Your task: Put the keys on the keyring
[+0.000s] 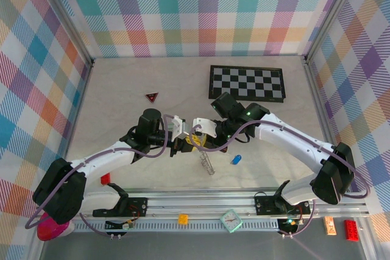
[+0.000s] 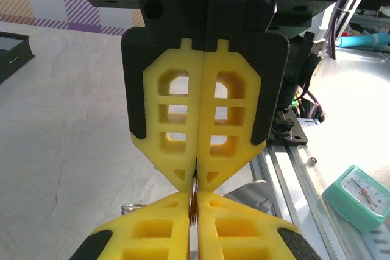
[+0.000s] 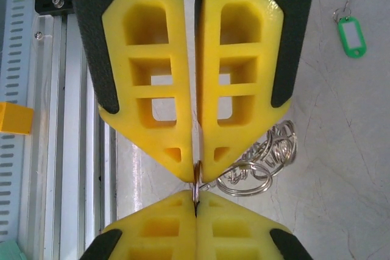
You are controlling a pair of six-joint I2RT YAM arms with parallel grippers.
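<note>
Left claw (image 2: 196,173) and right claw (image 3: 195,172), tips nearly touching, both clamp the thin keyring (image 3: 196,183) above the bench (image 1: 122,95), green key (image 3: 350,37) and blue key (image 1: 236,159) lying apart; risk: opposing pulls could twist the band free.

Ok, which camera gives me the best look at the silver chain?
The right wrist view: the silver chain is close and sharp, each loop distinct. The top view shows it small, a thin pale streak. The left wrist view catches a bit of one loop at the bottom.
</note>
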